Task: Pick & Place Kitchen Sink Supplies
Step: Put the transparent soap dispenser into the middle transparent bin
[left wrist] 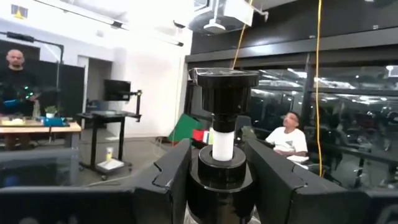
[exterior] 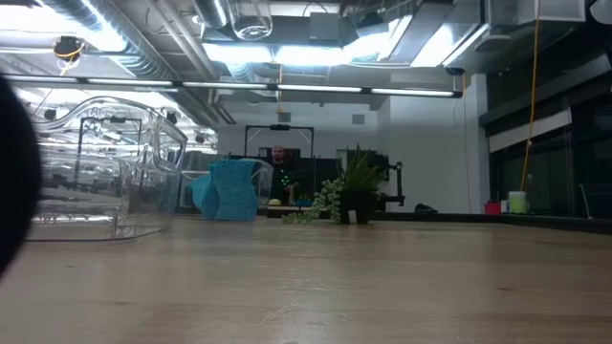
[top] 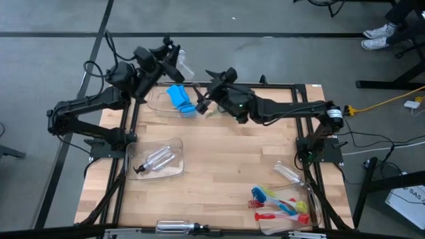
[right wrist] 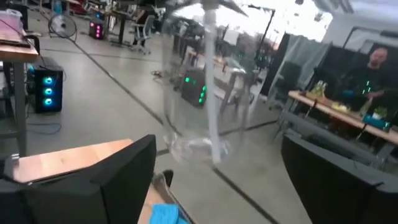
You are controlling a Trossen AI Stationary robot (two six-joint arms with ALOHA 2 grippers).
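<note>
A clear pump bottle [top: 182, 66] with a black top is clamped in the left claw [top: 174, 61] above the desk's far edge, beside the crumpled blue sponge [top: 179, 98]. Another clear bottle [top: 158, 159] lies on its side at the left; red, blue and yellow-green brushes [top: 282, 206] lie together at the near right, a further bottle [top: 287, 174] just beside them.

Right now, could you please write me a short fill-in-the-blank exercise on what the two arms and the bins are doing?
1. The left gripper is shut on a clear ____ with a black pump top.
2. The blue sponge sits in the bin at the table's ____ edge.
3. The brushes lie in the bin nearest the ____ arm's base.

Missing words: bottle; far; right
</note>
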